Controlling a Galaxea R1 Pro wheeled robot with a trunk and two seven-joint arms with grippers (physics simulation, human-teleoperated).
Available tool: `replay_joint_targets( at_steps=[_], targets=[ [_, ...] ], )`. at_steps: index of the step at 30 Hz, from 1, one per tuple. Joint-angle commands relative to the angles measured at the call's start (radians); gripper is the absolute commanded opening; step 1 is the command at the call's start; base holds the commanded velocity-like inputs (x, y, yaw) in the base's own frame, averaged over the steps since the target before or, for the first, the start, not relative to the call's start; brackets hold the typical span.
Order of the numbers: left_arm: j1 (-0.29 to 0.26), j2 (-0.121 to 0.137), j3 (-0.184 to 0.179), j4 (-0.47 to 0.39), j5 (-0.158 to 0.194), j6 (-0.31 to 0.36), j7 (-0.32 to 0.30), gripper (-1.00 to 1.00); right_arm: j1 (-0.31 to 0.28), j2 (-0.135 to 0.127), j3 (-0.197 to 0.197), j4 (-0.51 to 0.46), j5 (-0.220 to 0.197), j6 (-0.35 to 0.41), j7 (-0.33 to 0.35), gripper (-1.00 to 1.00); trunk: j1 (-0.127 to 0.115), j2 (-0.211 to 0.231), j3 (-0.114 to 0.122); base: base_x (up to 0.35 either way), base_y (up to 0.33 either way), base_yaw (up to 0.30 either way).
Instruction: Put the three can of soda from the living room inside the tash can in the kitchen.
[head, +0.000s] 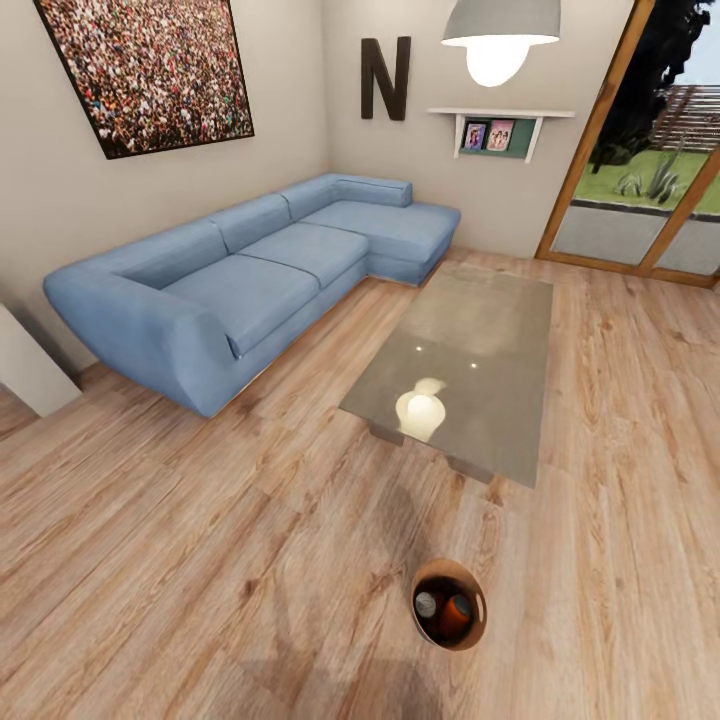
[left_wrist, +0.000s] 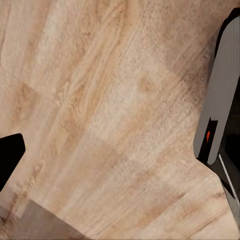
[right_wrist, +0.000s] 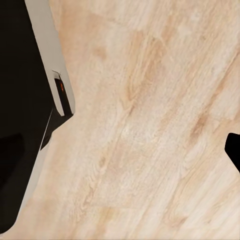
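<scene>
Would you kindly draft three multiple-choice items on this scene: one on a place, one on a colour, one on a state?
1. Where does the bin stand?
A. on the sofa
B. on the floor, near the glass table
C. on the wall shelf

2. What colour is the sofa?
A. blue
B. red
C. green

3. What is the state of the bin?
A. tipped on its side
B. upright with cans inside
C. covered by a lid

Answers:
1 B: the bin stands on the wooden floor, at the near end of the glass table.
2 A: the sofa is blue all over.
3 B: its open mouth faces up, and an orange can and a grey can top show inside.
</scene>
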Motion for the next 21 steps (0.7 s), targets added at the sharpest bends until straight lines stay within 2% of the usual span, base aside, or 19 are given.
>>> replay_joint_targets(
  at_steps=[1,5,9,14,21],
  targets=[
    [0.0,-0.012,0.001,0.0,0.002,0.0,0.0,1.0,0.0,0.002,0.0,0.001,0.0,0.0,0.0,1.0,0.0,0.0,0.0,0.0,0.0,0.0],
    [0.0,-0.043,0.0,0.001,0.0,0.001,-0.001,1.0,0.0,0.008,0.0,0.001,0.0,0.0,0.0,1.0,0.0,0.0,0.0,0.0,0.0,0.0],
    [0.0,-0.058,0.0,0.0,0.0,0.001,-0.001,1.0,0.0,0.025,0.0,0.001,0.0,0.0,0.0,1.0,0.0,0.0,0.0,0.0,0.0,0.0],
    [0.0,-0.067,0.001,-0.001,0.001,0.001,-0.001,1.0,0.0,0.044,0.0,0.001,-0.001,0.0,0.0,1.0,0.0,0.0,0.0,0.0,0.0,0.0],
    [0.0,-0.071,0.002,-0.001,0.0,0.001,-0.001,1.0,0.0,0.052,0.0,0.001,0.0,0.0,0.0,1.0,0.0,0.0,0.0,0.0,0.0,0.0]
  ],
)
